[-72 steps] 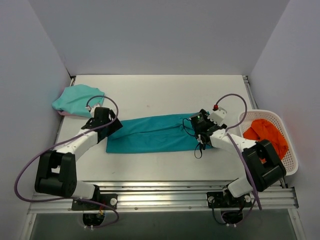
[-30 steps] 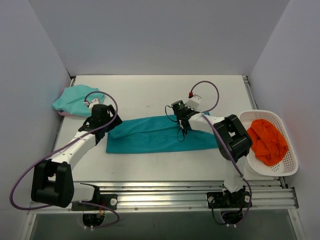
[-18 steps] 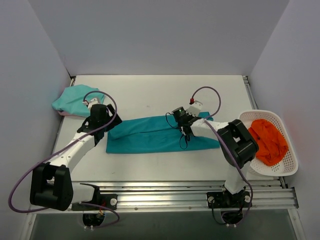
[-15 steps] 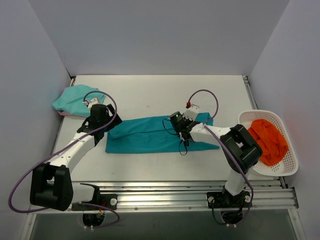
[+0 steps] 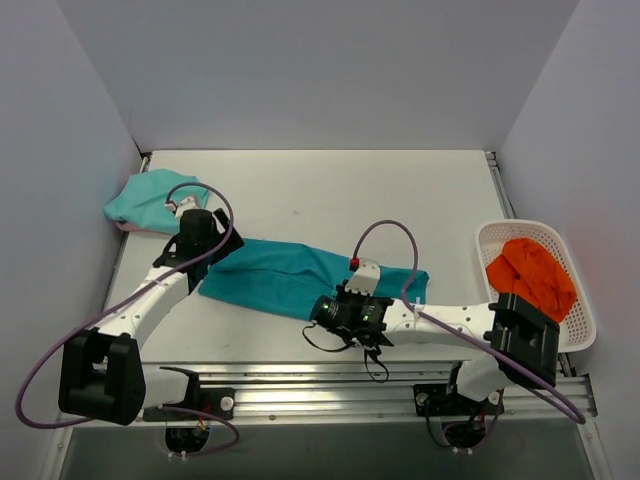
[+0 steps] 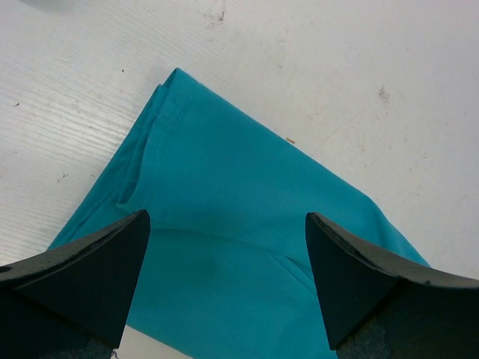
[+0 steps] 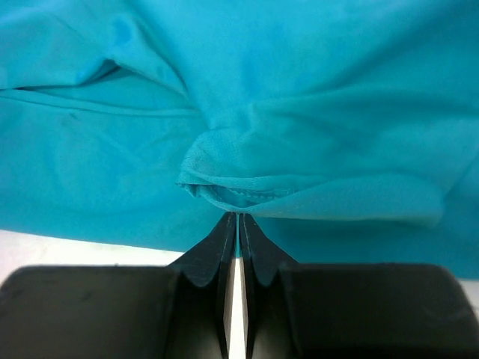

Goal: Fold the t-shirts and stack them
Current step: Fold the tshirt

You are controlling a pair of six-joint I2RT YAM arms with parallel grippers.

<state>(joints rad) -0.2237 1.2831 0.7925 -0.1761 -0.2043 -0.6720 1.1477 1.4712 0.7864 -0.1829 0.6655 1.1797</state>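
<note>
The deep teal t-shirt [image 5: 262, 272] lies as a long folded band slanting across the table's middle. My right gripper [image 5: 318, 314] is low at the band's near edge and shut on a bunched hem of the teal t-shirt [image 7: 224, 191]; in the right wrist view the right gripper [image 7: 238, 215] has its jaws pressed together with cloth pinched at the tips. My left gripper [image 5: 204, 256] hovers over the band's left end. In the left wrist view the left gripper [image 6: 226, 217] is wide open above the teal t-shirt [image 6: 224, 172], holding nothing. The paler mint t-shirt [image 5: 150, 197] sits crumpled at the far left.
A white basket [image 5: 528, 232] with an orange cloth [image 5: 532, 275] in it stands at the right edge. Grey walls close in the table on three sides. A metal rail runs along the near edge, with both arm bases on it.
My right gripper, shut on the teal cloth, swung from the band's right part toward the near edge and leftward, dragging cloth with it; the band now lies slanted. The left arm barely moved.
</note>
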